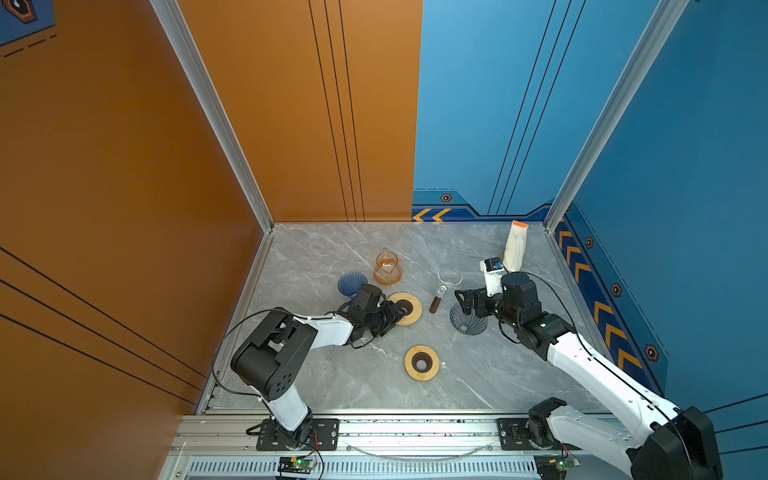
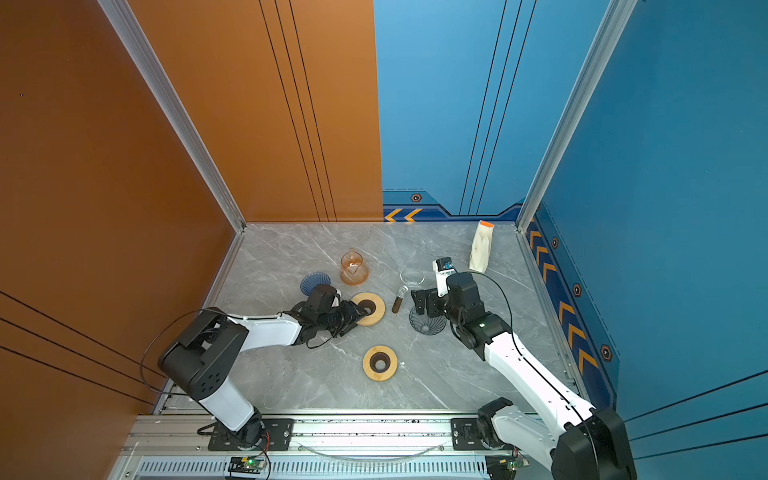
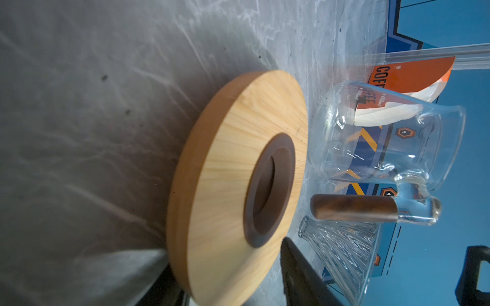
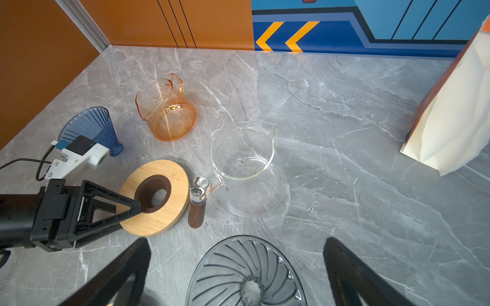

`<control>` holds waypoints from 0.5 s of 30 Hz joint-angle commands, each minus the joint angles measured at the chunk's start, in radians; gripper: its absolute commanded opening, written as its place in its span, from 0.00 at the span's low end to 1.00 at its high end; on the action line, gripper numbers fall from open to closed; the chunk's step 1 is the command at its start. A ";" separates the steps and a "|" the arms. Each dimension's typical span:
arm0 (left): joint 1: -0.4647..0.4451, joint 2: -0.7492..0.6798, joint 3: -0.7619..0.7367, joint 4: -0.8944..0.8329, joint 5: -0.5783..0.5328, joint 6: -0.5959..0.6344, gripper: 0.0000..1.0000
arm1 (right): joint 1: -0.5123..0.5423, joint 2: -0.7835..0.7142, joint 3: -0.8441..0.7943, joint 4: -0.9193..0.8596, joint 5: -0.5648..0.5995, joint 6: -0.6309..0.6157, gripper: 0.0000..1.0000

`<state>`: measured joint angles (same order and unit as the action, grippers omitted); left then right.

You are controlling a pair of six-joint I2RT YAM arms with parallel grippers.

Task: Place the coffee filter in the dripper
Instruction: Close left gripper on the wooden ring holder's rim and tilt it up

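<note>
In the right wrist view the filter pack (image 4: 456, 119) runs off the frame's side, and the smoky glass dripper (image 4: 246, 273) and the fingers (image 4: 119, 275) of the right pincer (image 4: 237, 241) are cut by its border. In both top views the left pincer (image 1: 397, 316) covers part of a wooden ring (image 1: 414, 319); whether it grips is unclear.

both arms match tbh: the left arm (image 1: 328, 328) and right arm (image 1: 582, 365) have glossy white link shells and chunky matte black joint housings, one with a little hole pattern. thin black cables (image 1: 232, 340) hang off each. the left gripper (image 1: 397, 316) and right gripper (image 4: 237, 246) have black openwork triangle fingers. there's a white wrist camera block (image 1: 492, 270) with a blue bit, plus black screwed base plates (image 1: 324, 432).
</note>
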<state>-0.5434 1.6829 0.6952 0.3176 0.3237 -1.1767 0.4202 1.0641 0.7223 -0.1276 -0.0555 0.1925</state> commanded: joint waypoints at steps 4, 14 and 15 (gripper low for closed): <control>0.006 0.023 0.037 -0.005 0.019 0.027 0.50 | 0.008 0.008 -0.007 0.036 0.011 0.002 1.00; 0.001 0.007 0.039 -0.005 0.018 0.029 0.42 | 0.007 0.005 -0.009 0.037 0.010 -0.007 1.00; 0.000 0.005 0.038 -0.006 0.018 0.030 0.40 | 0.008 0.005 -0.008 0.039 0.011 -0.006 1.00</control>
<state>-0.5434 1.6928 0.7151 0.3183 0.3248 -1.1675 0.4202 1.0672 0.7223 -0.1108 -0.0555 0.1917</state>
